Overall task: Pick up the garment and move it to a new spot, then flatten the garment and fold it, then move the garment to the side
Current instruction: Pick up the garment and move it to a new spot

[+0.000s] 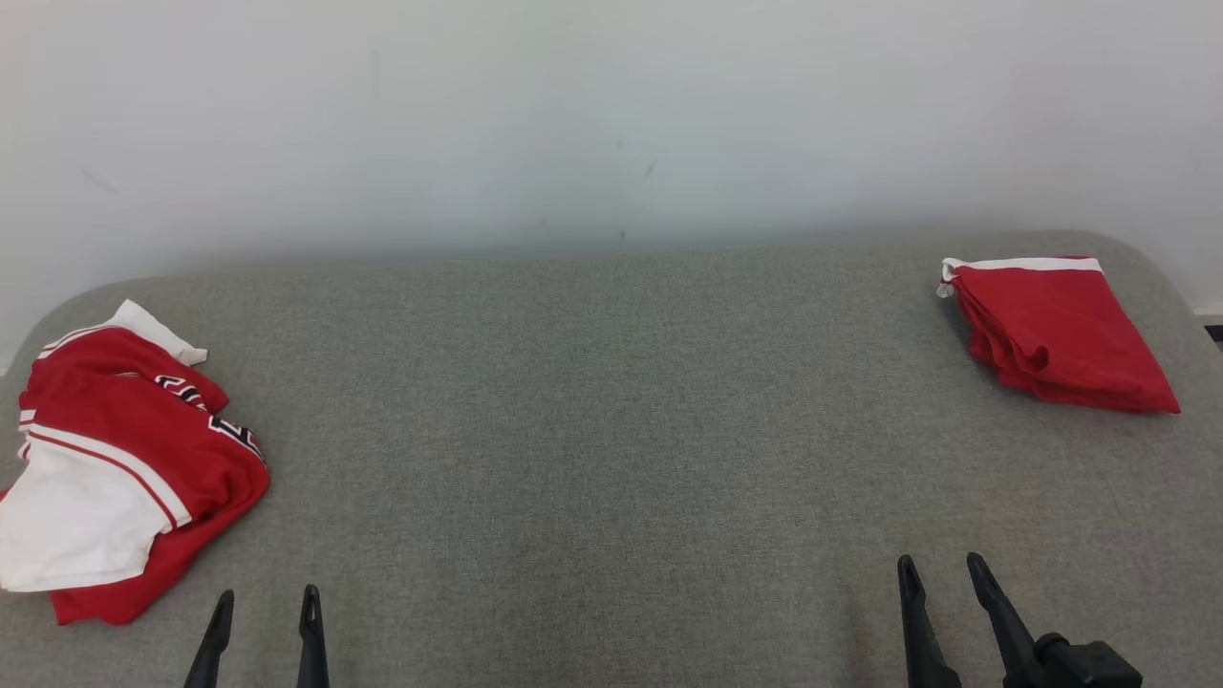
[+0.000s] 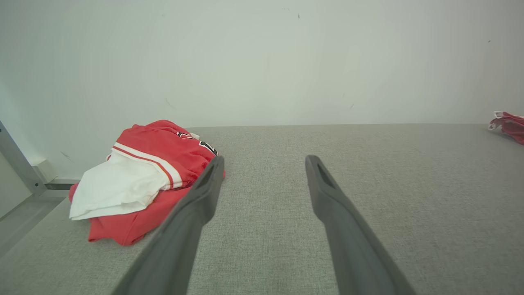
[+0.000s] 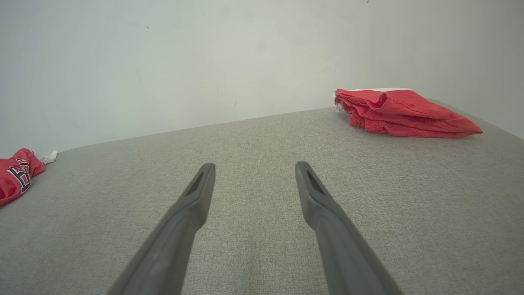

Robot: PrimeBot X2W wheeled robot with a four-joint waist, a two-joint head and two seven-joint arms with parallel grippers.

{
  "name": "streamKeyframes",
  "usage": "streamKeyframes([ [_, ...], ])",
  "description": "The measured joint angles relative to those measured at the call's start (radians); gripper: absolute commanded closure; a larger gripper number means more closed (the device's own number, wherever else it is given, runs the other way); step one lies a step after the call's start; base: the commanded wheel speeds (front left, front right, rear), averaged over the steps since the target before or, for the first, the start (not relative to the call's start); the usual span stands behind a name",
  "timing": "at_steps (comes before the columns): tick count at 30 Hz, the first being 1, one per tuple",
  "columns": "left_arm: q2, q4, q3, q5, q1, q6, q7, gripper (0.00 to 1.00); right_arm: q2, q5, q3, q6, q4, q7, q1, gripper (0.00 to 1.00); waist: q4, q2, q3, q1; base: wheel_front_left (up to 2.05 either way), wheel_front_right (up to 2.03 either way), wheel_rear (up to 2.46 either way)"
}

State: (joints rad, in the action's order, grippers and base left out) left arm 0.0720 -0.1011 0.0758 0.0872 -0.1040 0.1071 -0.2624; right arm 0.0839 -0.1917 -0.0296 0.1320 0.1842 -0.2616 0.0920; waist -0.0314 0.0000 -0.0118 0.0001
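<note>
A crumpled red and white garment [image 1: 124, 459] with black lettering lies in a heap at the left edge of the grey padded surface [image 1: 611, 430]; in the left wrist view this garment [image 2: 143, 176] sits just left of my fingers. My left gripper [image 1: 266, 607] is open and empty, raised at the front, right of the heap. My right gripper [image 1: 944, 571] is open and empty at the front right. In the wrist views both grippers, left [image 2: 264, 162] and right [image 3: 254, 169], hover over bare cloth.
A folded red garment with a white band [image 1: 1056, 330] lies at the far right, also in the right wrist view [image 3: 403, 112]. A pale wall [image 1: 611, 115] backs the surface. The surface's left edge drops off beside a metal frame [image 2: 16, 164].
</note>
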Motion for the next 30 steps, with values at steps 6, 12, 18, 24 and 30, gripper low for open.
streamKeyframes([
  [6,-0.002,-0.01,-0.004,-0.008,0.003,0.003,0.0,0.0,0.0,-0.002,-0.004,0.0,0.007,0.0,0.009,0.0,0.02,0.0,-0.003,0.0,0.0,0.0,0.0],
  [12,0.001,-0.023,-0.002,-0.009,0.011,0.005,0.0,0.0,-0.005,-0.009,-0.001,0.0,0.012,0.0,0.016,0.0,0.074,0.0,-0.005,0.0,0.0,0.0,0.0],
  [18,0.011,-0.036,0.009,-0.008,0.009,0.004,0.0,0.0,-0.014,-0.011,-0.001,0.0,0.019,0.0,0.023,0.0,0.16,0.0,-0.007,-0.0001,0.0,0.0,0.0],
  [24,0.022,-0.038,0.032,-0.002,0.007,-0.004,0.0,0.0,-0.02,-0.011,0.006,0.0,0.027,-0.002,0.029,0.0,0.269,0.0,-0.01,0.0,0.0,0.0,0.0],
  [30,0.023,-0.035,0.045,0.002,0.0,-0.012,0.0,0.0,-0.021,-0.01,0.014,0.0,0.029,-0.002,0.023,0.0,0.38,0.0,-0.01,0.0,0.0,0.0,0.0],
])
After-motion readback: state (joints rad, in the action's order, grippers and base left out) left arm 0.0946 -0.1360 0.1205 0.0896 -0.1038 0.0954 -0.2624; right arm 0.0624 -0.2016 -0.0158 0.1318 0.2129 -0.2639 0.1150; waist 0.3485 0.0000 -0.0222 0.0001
